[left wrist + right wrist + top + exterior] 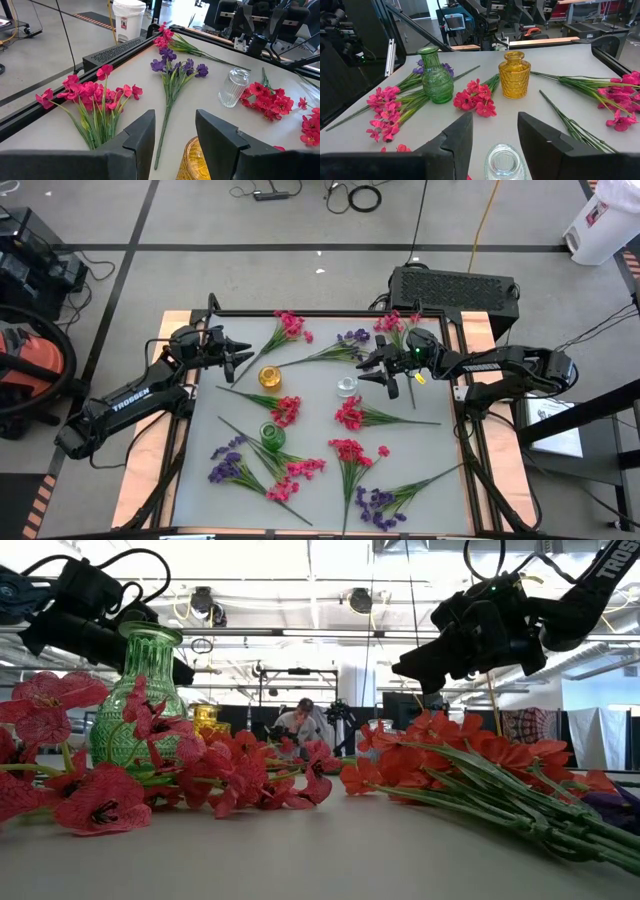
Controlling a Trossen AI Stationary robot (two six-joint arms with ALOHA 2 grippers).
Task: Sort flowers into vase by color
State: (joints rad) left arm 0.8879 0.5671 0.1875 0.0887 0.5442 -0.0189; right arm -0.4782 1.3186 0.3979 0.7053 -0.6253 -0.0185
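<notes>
Table point(420, 442): a grey work surface is seen from above, framed by a dark rail, with both arms reaching in from the sides.
Flowers point(352, 451): about a dozen sprigs are scattered flat on the table, none in a vase; pink-red clusters and purple clusters are mixed across the surface.
Far-edge sprigs: a pink-red sprig point(95, 97) and a purple sprig point(176, 70) are laid side by side near the rail, stems pointing inward.
Near-edge sprigs: purple bunches are found at the front left point(228, 465) and front right point(378, 505), with pink-red ones between them.
Yellow vase point(270, 377): stood upright left of centre, just beside the left gripper.
Clear vase point(347, 386): stood upright near the middle, just beyond the right gripper's fingers in the right wrist view.
Green vase point(271, 435): stood upright nearer the front, with pink-red sprigs lying against its base.
Left gripper point(240, 357): held above the table to the left of the yellow vase; fingers point(142, 135) are parted and nothing is grasped.
Right gripper point(374, 368): held to the right of the clear vase; fingers point(457, 137) are spread and nothing is between them.
Background: a person point(297, 725) is seen far behind the table in the low view.
</notes>
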